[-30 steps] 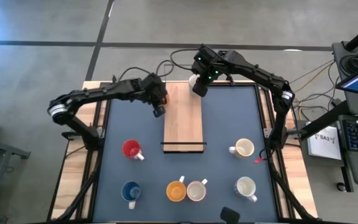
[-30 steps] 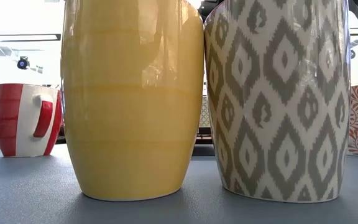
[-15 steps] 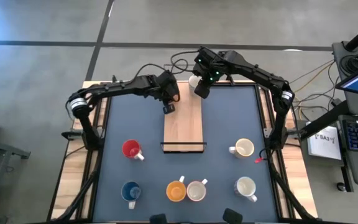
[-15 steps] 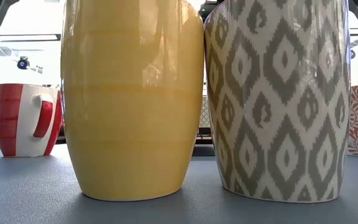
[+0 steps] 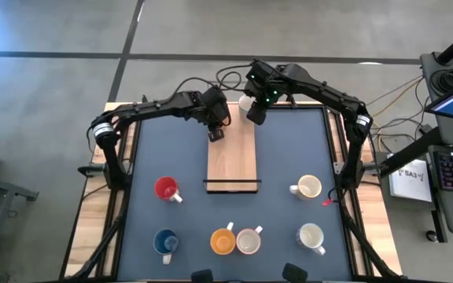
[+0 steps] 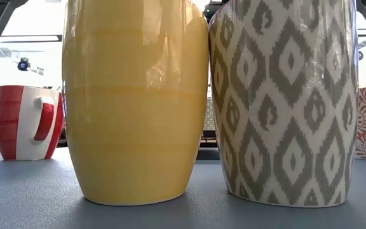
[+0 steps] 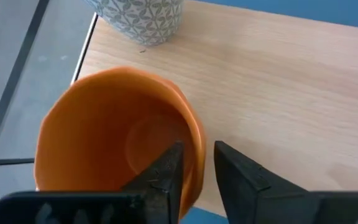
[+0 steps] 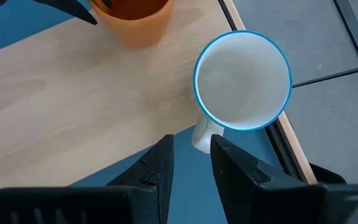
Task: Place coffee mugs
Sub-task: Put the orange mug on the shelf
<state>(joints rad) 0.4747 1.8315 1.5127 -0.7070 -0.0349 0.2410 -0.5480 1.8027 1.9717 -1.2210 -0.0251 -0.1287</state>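
Note:
My left gripper (image 5: 215, 132) is over the far left corner of the wooden board (image 5: 232, 153), part open at the rim of an orange mug (image 7: 114, 134). My right gripper (image 5: 255, 112) hangs at the board's far right corner, open. Its fingers stand just short of the handle (image 8: 202, 134) of a white blue-rimmed mug (image 8: 242, 79), which stands upright at the board's far right corner. This mug shows grey-patterned in the left wrist view (image 7: 140, 17). On the mat nearer me stand red (image 5: 165, 189), blue (image 5: 164, 241), orange (image 5: 222, 240) and three white mugs (image 5: 309, 187). My left gripper has let go of the orange mug, the wall loose between its fingers, with one finger (image 7: 166, 171) inside the cup and the other outside. The fingers come from above, pointing down. The mug stays upright; whether its base rests on the board I cannot tell.
The board has a dark rail (image 5: 232, 185) at its near end and bare wood in its middle. In the low view a yellow-looking mug (image 6: 135, 102) and a grey-patterned mug (image 6: 281, 102) stand side by side close up, a red-striped mug (image 6: 27, 121) farther left. Cables lie behind the table's far edge.
My left gripper has moved toward the table's right and far edge, from beside the board to above its far left corner, carrying the orange mug. The right gripper and the white mug have kept still.

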